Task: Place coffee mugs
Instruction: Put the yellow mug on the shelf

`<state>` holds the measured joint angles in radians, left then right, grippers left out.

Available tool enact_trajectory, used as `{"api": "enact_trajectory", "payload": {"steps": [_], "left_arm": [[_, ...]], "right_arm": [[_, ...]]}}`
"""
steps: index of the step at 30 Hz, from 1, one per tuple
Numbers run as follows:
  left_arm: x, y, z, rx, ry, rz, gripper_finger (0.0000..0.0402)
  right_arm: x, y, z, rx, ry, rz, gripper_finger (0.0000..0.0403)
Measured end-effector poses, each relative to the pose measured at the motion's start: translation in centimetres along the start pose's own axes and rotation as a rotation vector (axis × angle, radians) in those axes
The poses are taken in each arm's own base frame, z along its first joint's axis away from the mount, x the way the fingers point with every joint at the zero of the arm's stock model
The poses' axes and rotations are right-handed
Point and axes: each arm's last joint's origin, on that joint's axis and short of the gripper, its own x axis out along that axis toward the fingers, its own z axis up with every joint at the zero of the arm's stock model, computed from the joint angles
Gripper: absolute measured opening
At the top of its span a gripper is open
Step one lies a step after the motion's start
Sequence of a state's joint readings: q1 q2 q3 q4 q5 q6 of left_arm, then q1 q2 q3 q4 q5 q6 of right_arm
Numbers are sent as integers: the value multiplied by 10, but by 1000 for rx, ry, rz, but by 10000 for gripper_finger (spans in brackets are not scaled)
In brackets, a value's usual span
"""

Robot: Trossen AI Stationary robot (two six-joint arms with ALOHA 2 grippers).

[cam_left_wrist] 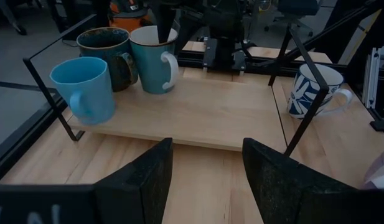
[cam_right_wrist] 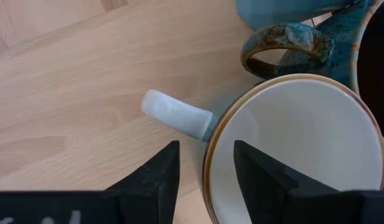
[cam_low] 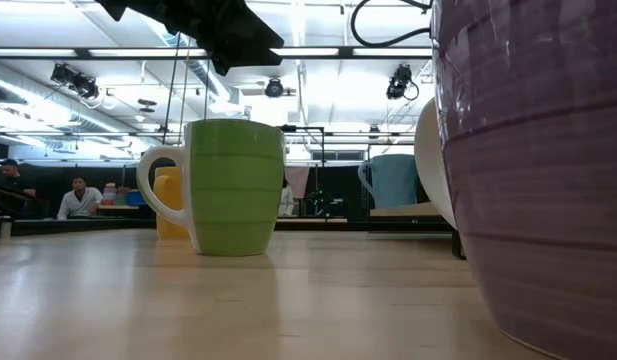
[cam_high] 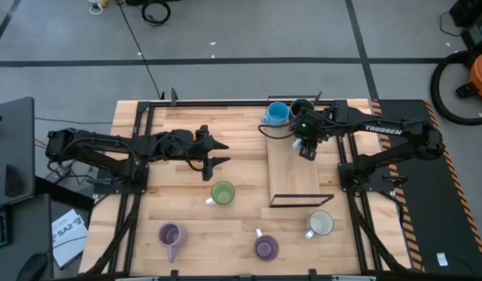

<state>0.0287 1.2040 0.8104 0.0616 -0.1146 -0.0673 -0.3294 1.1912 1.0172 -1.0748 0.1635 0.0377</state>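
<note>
Clearly the right gripper [cam_right_wrist: 203,180], half-open, straddles the rim of the teal ceramic mug [cam_right_wrist: 291,149] on the raised wooden board [cam_high: 291,168], touching the speckled dark mug [cam_right_wrist: 291,50]; lifting crookedly could snag it.

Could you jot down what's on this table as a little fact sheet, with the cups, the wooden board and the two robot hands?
raised board: wooden, right of centre
on board: light blue mug, dark mug, teal mug, clustered at one end
on table: green mug, two purple mugs, white mug
right gripper: over the teal mug's rim, fingers apart
left gripper: open, empty, mid-table
</note>
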Motion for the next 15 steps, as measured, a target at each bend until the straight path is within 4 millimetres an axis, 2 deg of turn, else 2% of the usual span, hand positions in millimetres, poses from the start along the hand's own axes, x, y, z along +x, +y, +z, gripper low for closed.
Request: {"api": "enact_trajectory", "payload": {"steps": [5,12,15], "left_arm": [[0,0,0,-10,0,0,201],[0,0,0,-69,-3,9,201],[-1,1,7,-121,-23,27,201]], "right_arm": [[-6,0,2,9,-5,3,158],[-32,-3,12,-8,-64,7,158],[-44,-5,16,-5,-86,8,158]]}}
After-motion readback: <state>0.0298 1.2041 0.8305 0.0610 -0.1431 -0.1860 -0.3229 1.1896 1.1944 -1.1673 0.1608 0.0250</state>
